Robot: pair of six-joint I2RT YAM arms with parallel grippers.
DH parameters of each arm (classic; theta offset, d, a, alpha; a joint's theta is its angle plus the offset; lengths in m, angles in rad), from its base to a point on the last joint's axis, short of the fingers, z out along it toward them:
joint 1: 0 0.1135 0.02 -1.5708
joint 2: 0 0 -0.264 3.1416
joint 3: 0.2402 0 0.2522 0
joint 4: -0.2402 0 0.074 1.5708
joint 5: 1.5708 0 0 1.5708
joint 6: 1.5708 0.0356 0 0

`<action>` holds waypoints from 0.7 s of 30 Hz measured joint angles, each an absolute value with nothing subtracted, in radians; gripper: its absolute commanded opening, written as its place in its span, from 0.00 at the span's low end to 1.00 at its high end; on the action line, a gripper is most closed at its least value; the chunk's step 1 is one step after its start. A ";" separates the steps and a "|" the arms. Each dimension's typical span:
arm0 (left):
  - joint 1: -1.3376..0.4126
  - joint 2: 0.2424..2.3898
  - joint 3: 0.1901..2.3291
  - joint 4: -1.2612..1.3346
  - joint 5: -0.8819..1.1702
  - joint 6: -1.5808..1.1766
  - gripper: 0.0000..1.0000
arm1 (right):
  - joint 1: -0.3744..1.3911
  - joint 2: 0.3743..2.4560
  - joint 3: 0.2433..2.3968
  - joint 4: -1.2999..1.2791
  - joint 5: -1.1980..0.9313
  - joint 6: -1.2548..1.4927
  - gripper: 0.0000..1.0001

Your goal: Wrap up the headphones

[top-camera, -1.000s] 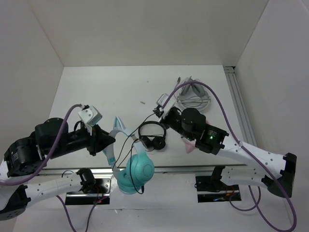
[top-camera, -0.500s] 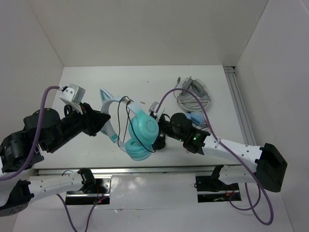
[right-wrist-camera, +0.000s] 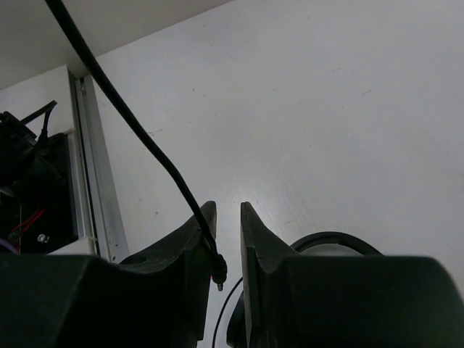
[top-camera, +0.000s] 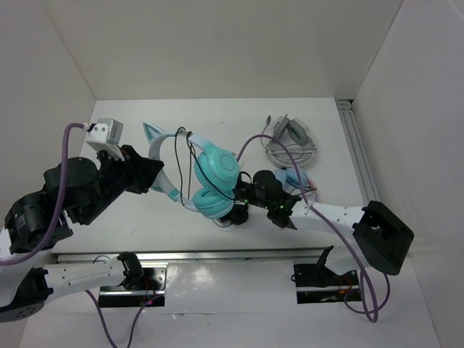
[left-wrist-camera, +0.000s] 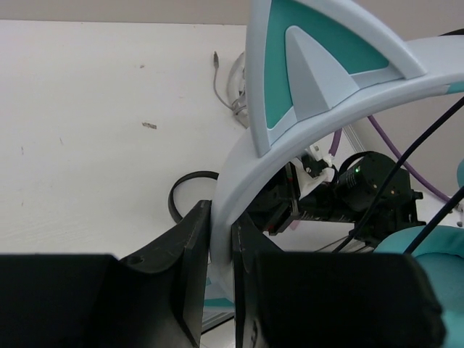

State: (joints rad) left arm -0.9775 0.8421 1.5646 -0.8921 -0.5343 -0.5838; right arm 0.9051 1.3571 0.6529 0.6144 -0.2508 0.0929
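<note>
Left wrist view: your left gripper (left-wrist-camera: 221, 217) is pressed together on the white headband of the teal over-ear headphones (left-wrist-camera: 319, 80) with 2 pointed cat ears. The band rises from between the fingertips and arches ahead of them to the right, off the white table (left-wrist-camera: 87, 109). Keep that clamp firm and the band steady, so it can serve as the spool.

Right wrist view: the right gripper (right-wrist-camera: 228, 210) has its fingers nearly together, with a slim gap showing. The thin dark cable (right-wrist-camera: 138, 134) runs straight from above and ahead of the fingertips into that gap, its plug end just behind them. You cannot tell whether it is truly pinched. The step in hand looks like winding the cable round the band. Confirm the grip first, hold light tension, and circle close to the band, so the small black headphones (right-wrist-camera: 333, 238) lying just beside the fingers are not snagged.

Top external view: the headphones hang between the 2 grippers, cups just beside the right one. Against 0.5 s ago they sit farther from the arm bases, and the right arm has folded in tighter under the cups. At 1.0 s ago they hung low, near the bases.
</note>
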 measured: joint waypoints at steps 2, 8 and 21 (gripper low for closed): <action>-0.978 0.848 1.565 -0.891 -0.542 -0.584 0.00 | 0.898 1.366 0.647 0.634 -0.262 0.103 0.26; -0.978 0.854 1.565 -0.889 -0.556 -0.584 0.00 | 0.878 1.370 0.646 0.665 -0.292 0.124 0.41; -0.978 0.853 1.555 -0.859 -0.559 -0.590 0.00 | 0.877 1.417 0.633 0.707 -0.330 0.156 0.46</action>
